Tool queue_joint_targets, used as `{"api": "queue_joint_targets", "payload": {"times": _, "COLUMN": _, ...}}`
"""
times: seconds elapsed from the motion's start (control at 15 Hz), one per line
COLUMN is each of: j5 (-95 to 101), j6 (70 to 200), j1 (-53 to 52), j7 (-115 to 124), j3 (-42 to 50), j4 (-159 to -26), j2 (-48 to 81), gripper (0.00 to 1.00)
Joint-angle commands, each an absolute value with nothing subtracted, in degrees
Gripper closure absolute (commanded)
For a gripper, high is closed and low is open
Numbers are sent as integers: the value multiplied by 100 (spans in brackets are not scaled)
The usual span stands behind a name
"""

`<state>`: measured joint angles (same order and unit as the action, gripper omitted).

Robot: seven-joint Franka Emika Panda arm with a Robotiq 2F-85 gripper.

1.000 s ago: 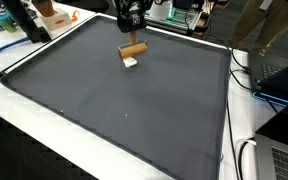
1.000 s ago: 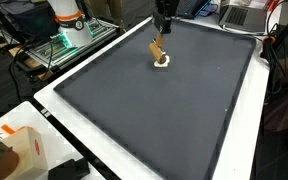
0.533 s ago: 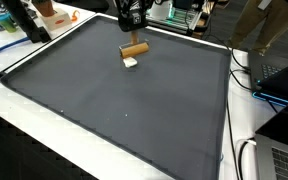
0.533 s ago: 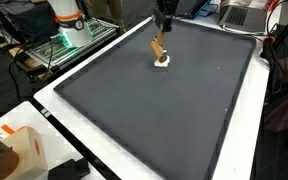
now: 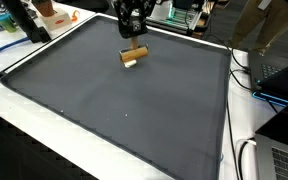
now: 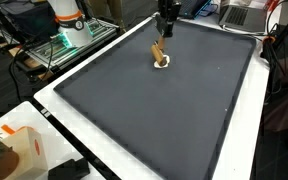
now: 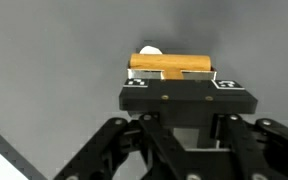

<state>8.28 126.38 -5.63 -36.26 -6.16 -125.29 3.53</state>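
My gripper [image 5: 133, 44] [image 6: 162, 38] hangs over the far part of a dark grey mat [image 5: 124, 120] [image 6: 154, 120], shut on a short wooden roller [image 5: 134, 55] [image 6: 159, 50]. The roller is held crosswise and a little tilted, low over the mat. Directly under it lies a small white piece [image 6: 163, 63], almost hidden by the roller in an exterior view. In the wrist view the roller [image 7: 171, 65] spans the gripper [image 7: 172, 76] just beyond its black body, and the white piece [image 7: 149, 51] peeks out behind it. The fingertips themselves are hidden.
A white table border [image 5: 44, 120] [image 6: 94, 130] frames the mat. Cables and a laptop [image 5: 279, 75] lie beside it. Another robot's base [image 6: 69, 20] and a white-and-orange box [image 6: 19, 150] stand off the mat. A person [image 5: 269, 20] stands at the back.
The gripper has come down slightly with the wooden roller, so the roller now sits closer over the white piece and covers most of it.
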Motion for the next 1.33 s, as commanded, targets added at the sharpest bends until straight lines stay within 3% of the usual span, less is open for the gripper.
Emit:
{"api": "queue_joint_targets", "payload": {"times": 0.0, "j5": 723, "j6": 12964, "j1": -544, "j7": -3710, "j3": -642, "j4": -12502, "j2": 594, "gripper": 77}}
{"api": "queue_joint_targets", "payload": {"times": 1.27, "j5": 366, "j6": 13940, "j1": -515, "j7": -4067, "j3": -845, "j4": -12497, "j2": 900, "gripper": 77}}
